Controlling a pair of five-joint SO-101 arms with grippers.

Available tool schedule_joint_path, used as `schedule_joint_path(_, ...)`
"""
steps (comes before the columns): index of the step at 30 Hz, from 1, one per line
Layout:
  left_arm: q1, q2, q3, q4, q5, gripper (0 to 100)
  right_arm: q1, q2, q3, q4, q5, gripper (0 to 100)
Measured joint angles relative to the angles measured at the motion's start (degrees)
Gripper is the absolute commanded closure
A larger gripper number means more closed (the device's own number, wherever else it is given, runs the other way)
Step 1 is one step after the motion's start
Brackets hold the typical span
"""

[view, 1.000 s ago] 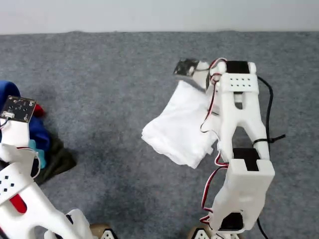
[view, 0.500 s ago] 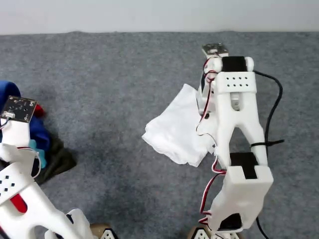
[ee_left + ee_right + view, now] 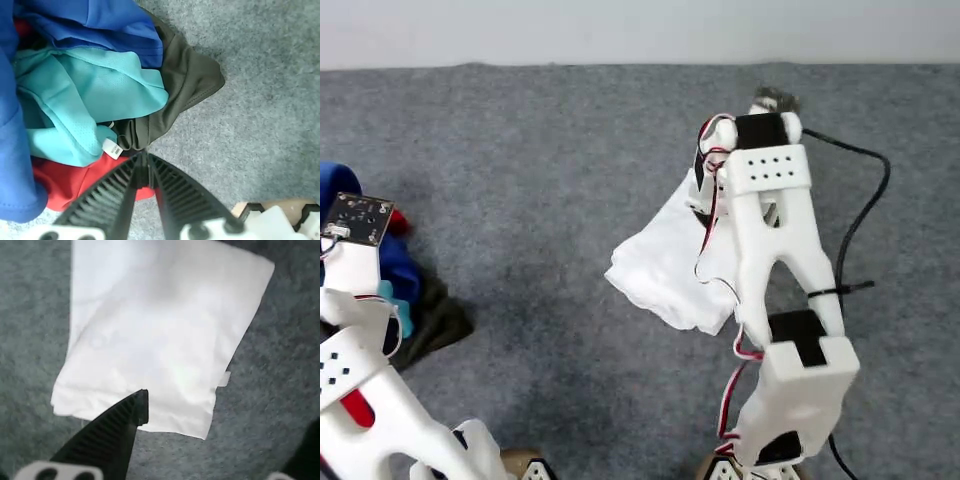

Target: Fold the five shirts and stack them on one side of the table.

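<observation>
Fingers of your right gripper stand wide apart and hold nothing. One dark finger hangs over the near edge of the white shirt. The other sits well off to the side over the bare grey table, clear of the cloth. The shirt's corner lies between the two, below them and not pinched.

In the high view the white shirt lies folded into a rough rectangle just right of the frame's centre. Its right edge is tucked under the right arm, which stretches from the bottom of the frame up toward the top.

Your left gripper has its two fingers pressed together at the tips, with no cloth visibly caught between them. It hangs over the unfolded pile, its tips above the spot where the red shirt meets the dark olive shirt. The teal shirt lies across both, and the blue shirt lies beside the teal one.

In the high view that pile sits at the left edge of the frame, partly under the left arm, well apart from the white shirt.
</observation>
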Motion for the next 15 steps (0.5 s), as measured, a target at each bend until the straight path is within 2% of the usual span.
schedule_joint_path(5, 0.0, 0.0, 0.0, 0.0, 0.0, 98, -0.2, 8.5, 0.0, -4.2, -4.7, 56.0)
schedule_joint_path(15, 0.0, 0.0, 0.0, 0.0, 0.0, 98, -0.3, 22.5, -0.4, -16.1, -5.5, 66.9)
